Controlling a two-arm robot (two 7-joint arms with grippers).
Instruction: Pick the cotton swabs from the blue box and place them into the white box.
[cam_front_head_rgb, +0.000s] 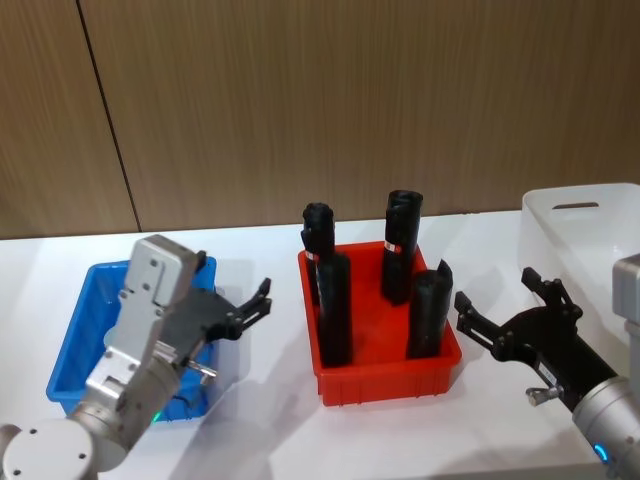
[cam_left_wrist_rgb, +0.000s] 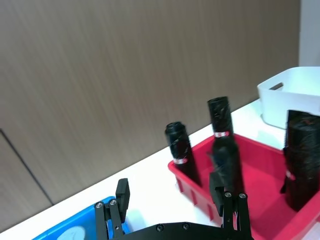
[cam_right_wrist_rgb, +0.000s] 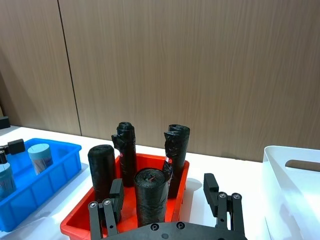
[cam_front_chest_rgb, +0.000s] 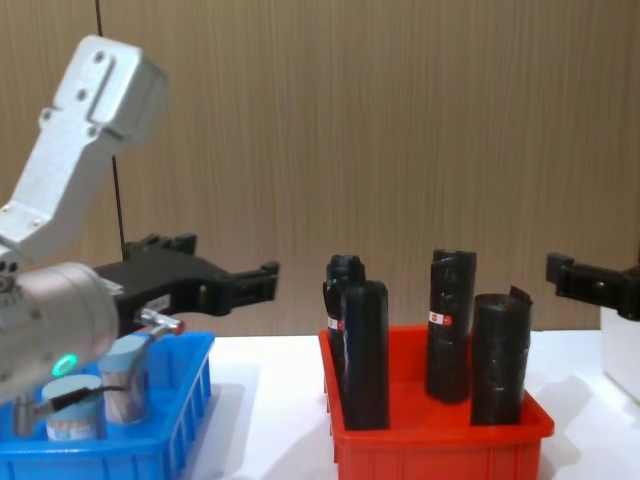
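Observation:
Two cotton swabs tubs (cam_front_chest_rgb: 125, 380) (cam_front_chest_rgb: 72, 408), clear with pale lids, stand in the blue box (cam_front_chest_rgb: 150, 440) at my left. The head view shows the blue box (cam_front_head_rgb: 85, 335) partly hidden by my left arm. My left gripper (cam_front_head_rgb: 262, 302) hovers open and empty above the box's right edge, pointing toward the red bin, its fingers (cam_left_wrist_rgb: 122, 192) spread wide. Right of the red bin my right gripper (cam_front_head_rgb: 495, 290) hangs open and empty. The white box (cam_front_head_rgb: 590, 235) stands at the far right. The right wrist view shows the tubs (cam_right_wrist_rgb: 40, 156) in the blue box (cam_right_wrist_rgb: 55, 172).
A red bin (cam_front_head_rgb: 385, 375) holding several tall black rolls (cam_front_head_rgb: 400, 245) stands in the middle of the white table, between the blue and white boxes. A brown wood-panel wall runs behind. Bare table (cam_front_head_rgb: 270, 420) lies between the bins and along the front.

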